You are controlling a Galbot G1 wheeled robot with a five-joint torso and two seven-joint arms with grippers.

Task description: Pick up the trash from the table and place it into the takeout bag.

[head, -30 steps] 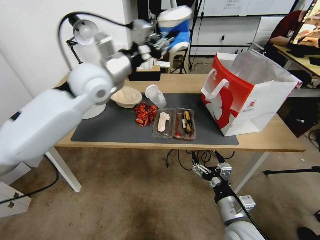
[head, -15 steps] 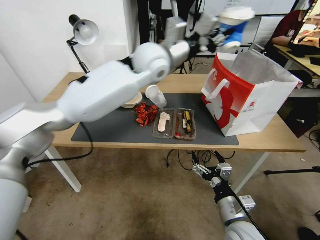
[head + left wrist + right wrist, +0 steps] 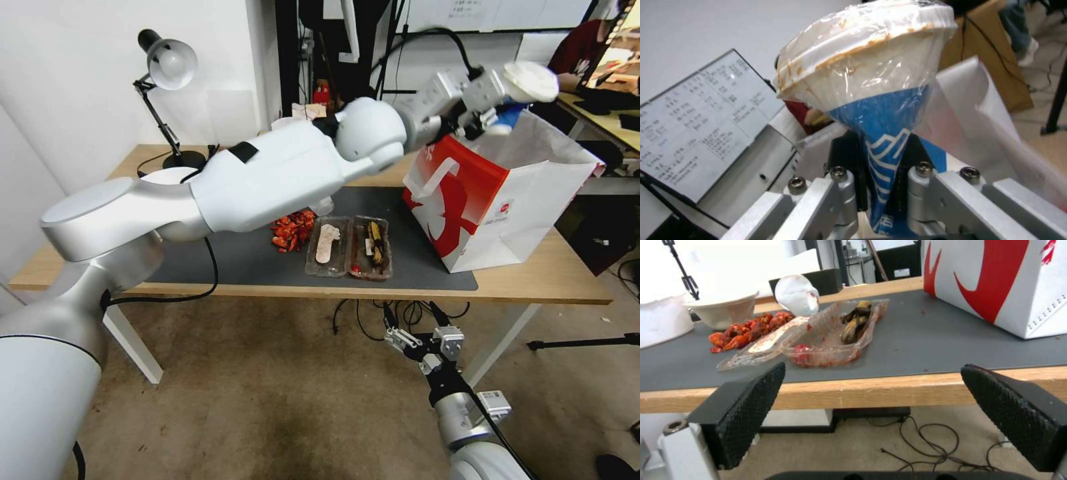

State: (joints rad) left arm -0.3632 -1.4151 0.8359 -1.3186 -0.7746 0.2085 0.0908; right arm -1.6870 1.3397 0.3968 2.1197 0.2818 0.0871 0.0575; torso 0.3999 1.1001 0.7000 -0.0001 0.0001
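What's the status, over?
Left tool shut on blue-and-white paper cup, over the open red-and-white paper takeout bag. Right tool open, below the table edge. Nothing in the way.

Your left arm is glossy white with silver joints and a black cable. Your right gripper has black cross-hatched pads. Hex screws stud your left gripper.

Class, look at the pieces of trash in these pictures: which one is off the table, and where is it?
The blue-and-white paper cup, gripped in the left hand above the takeout bag; the other pieces lie on the table.
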